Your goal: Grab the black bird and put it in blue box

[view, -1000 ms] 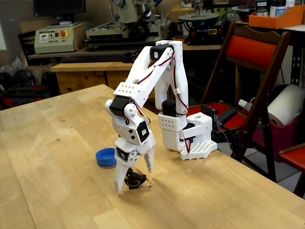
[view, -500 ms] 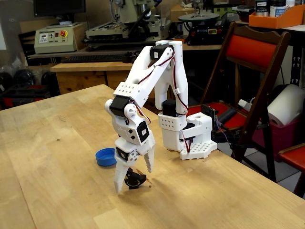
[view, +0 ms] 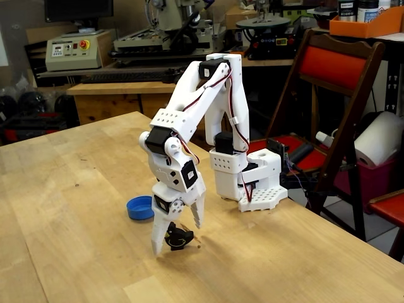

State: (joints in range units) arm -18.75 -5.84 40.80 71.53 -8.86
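Note:
The black bird (view: 179, 239) rests on the wooden table (view: 69, 208) near its front edge; its yellow beak shows faintly. My white gripper (view: 177, 237) points down over it, open, with one finger (view: 157, 243) to the bird's left and the other finger (view: 197, 218) to its right and behind. Whether either finger touches the bird I cannot tell. The blue box (view: 139, 207), a shallow round cap, sits on the table a short way up and left of the gripper, with nothing in it that I can see.
The arm's white base (view: 252, 180) is at the table's right edge. A wooden chair with red cushions (view: 331, 95) stands past that edge. Workshop benches and machines fill the background.

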